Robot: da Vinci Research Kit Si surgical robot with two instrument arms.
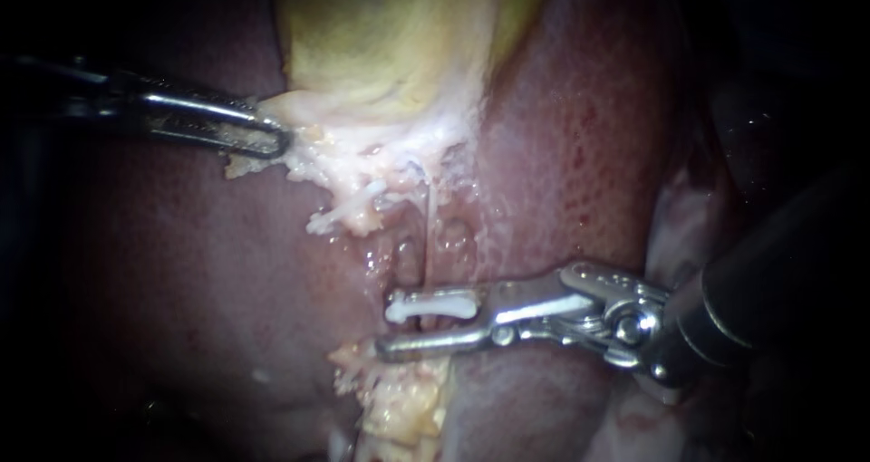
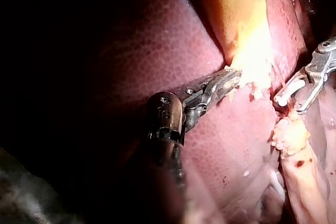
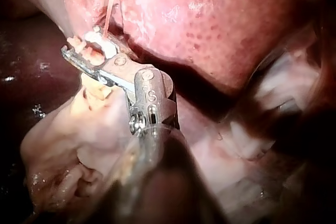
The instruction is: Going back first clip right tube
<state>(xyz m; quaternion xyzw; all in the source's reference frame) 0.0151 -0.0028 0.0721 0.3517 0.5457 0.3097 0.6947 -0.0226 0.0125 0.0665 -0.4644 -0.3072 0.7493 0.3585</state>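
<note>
L instrument [image 1: 279,140], in from 9 o'clock: jaws clamped on the pale tissue fringe [image 1: 358,149] below the gallbladder [image 1: 390,45]. R instrument [image 1: 390,326], in from 4 o'clock: jaws slightly apart, holding the white clip. White clip [image 1: 430,307] lies along its upper jaw just below centre, at the 6 o'clock end of the thin tube [image 1: 424,235] over the liver [image 1: 562,154]. Prob latched round the tube, can't confirm, contact spot's murky.

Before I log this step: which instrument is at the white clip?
The right instrument: the white clip lies at its tip, by the tube. The left instrument grips pale tissue.
</note>
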